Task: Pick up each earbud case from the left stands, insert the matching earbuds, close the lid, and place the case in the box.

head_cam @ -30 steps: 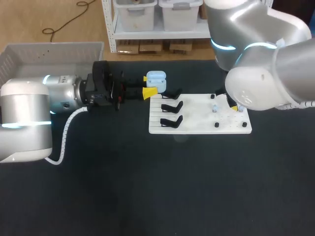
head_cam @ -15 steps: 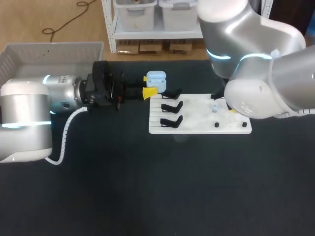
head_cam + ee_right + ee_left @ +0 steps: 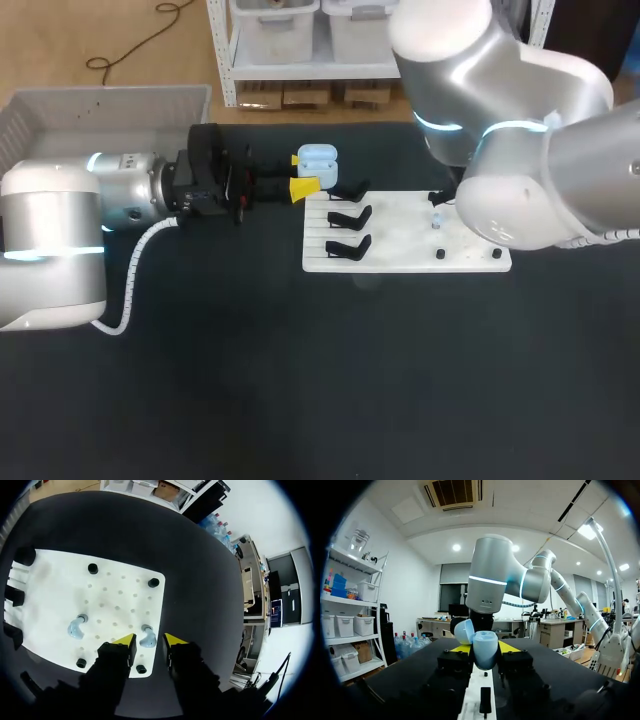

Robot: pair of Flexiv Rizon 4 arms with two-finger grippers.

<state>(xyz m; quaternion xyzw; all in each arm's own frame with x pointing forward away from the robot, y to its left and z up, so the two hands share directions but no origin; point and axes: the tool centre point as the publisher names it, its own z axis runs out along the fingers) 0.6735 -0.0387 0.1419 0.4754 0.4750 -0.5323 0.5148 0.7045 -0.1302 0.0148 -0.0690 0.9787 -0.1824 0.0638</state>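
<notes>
While the left arm stays put over the back-left part of the black worktop (image 3: 300,380), all the change of the last second is on the right. Starting at the left, the white slatted plastic box (image 3: 60,105) sits at the worktop's back-left corner, with no case visible in it. Next, the left gripper (image 3: 302,173) has not shifted. Its yellow-tipped fingers are clamped on the pale blue, rounded earbud case (image 3: 318,156), whose lid stands open, just off the back-left corner of the white perforated board (image 3: 400,250). The three black stands (image 3: 349,218) along the board's left edge carry nothing.

Further right, the right arm has swung in over the board's right half, so its yellow tips, visible from the head view a second ago, are now hidden under its own body. The right wrist view shows the right gripper (image 3: 150,639) with fingers apart, straddling one pale blue earbud (image 3: 148,640) near the board's edge. They do not yet seem to press on it. A second pale blue earbud (image 3: 76,628) lies well apart on the same board.

My reading is that the first earbud pick is about to happen. Closing the fingers squarely on so small a piece is the delicate part.
</notes>
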